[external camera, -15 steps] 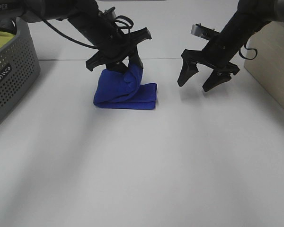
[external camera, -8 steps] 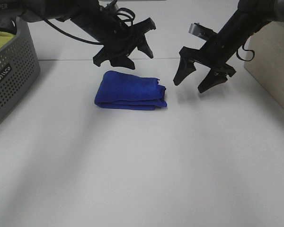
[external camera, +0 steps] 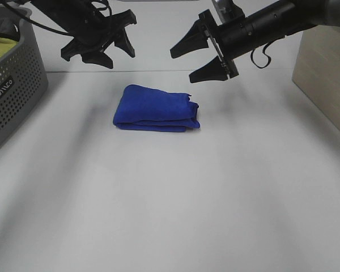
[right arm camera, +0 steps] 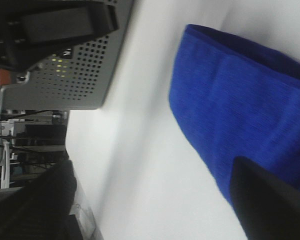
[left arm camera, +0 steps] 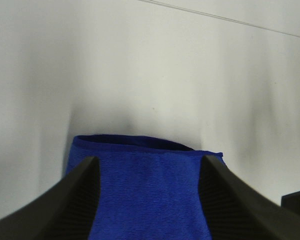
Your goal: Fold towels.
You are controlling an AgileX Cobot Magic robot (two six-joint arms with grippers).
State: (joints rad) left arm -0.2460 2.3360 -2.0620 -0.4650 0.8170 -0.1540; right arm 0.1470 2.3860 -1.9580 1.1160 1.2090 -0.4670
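Royal-blue plush microfibre towel [external camera: 156, 107] lies folded into a thick rectangular bundle on the white desk [external camera: 175, 198], far-centre, slightly left of the middle. Layered edges show along its near and right sides. Nothing touches it.

Left gripper [external camera: 100, 48], black, hangs above the desk to the far left of the towel, well clear of it; jaws spread apart, holding nothing. In the left wrist view the towel [left arm camera: 147, 190] shows at the bottom.

Right gripper [external camera: 199, 54], black, hangs above and beyond the towel's right end, turned sideways and pointing left; jaws wide apart, empty.

Grey perforated plastic basket [external camera: 14, 85] stands at the far left edge, with yellow-green cloth [external camera: 1, 48] inside. Pale wooden box [external camera: 326, 73] stands at the far right.
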